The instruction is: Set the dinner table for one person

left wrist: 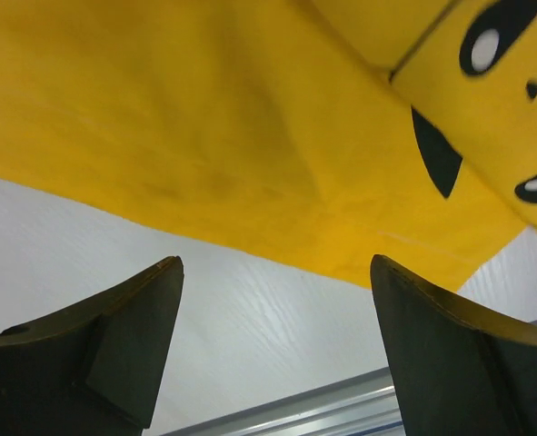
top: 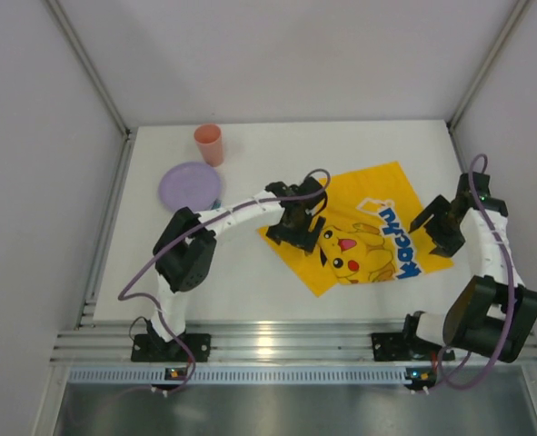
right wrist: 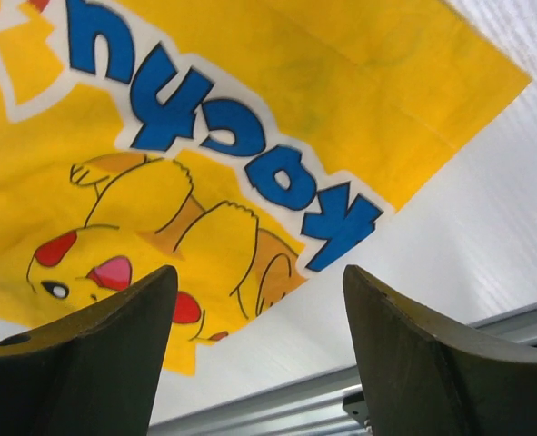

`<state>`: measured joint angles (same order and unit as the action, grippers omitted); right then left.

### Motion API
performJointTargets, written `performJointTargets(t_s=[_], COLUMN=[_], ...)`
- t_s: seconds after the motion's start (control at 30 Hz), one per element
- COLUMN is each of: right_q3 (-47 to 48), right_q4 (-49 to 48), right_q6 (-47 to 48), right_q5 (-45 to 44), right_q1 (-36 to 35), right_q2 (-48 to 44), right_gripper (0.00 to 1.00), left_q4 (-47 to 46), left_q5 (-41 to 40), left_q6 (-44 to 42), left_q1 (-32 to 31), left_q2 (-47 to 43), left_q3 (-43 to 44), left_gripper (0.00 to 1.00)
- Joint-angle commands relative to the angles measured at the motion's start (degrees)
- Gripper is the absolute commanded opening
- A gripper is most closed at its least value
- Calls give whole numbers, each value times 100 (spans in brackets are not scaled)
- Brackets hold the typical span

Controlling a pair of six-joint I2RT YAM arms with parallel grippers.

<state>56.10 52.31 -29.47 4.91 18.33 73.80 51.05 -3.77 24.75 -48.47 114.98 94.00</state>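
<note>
Left pincer (left wrist: 277, 272) spread wide, gripping nothing, low at the left corner of the yellow cloth (left wrist: 250, 118). Right pincer (right wrist: 259, 282) likewise spread and empty, beside the cloth's right corner. Beneath both, the white worktop (top: 250, 282), filling the middle of the top view, with its ribbed rail (top: 286, 350) along the bottom.

Likely trouble: pinching only a thin fold and losing it, or pulling unevenly and bunching the cloth, already lying askew. Also some risk of sweeping the left arm into the items at upper left. There, a purple plate (top: 190, 184), bare, and just beyond it an upright pink cup (top: 209, 143), nothing visible inside.
</note>
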Motion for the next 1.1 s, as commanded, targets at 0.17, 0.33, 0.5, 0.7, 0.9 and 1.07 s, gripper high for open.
performJointTargets(t_s=[0.17,0.33,0.5,0.7,0.9,1.07], right_q3=[-1,-309,-398,-459,-644,-644], right_q4=[490,499,648,754,719,666], right_q6=[-252,-392,-313,-269,-366,-542], right_q5=[326,511,415,353,397,476], right_q1=[-347,-549,-611,-725,-743,-743], right_q2=[-533,-937,-1087,-1280,-1543,-1693], right_gripper=[74,74,73,74,74,74], left_q4=[-473,-587,-859,-711,-386,-218], left_q5=[737,825,896,773,527,430], left_q6=[732,899,1093,1190,1076,1040], left_q1=[-382,-584,-611,-620,-655,-655], left_q2=[-222,59,297,675,1052,922], left_q3=[-672,-584,-584,-417,-145,-424], left_gripper=[89,83,71,48,19,0])
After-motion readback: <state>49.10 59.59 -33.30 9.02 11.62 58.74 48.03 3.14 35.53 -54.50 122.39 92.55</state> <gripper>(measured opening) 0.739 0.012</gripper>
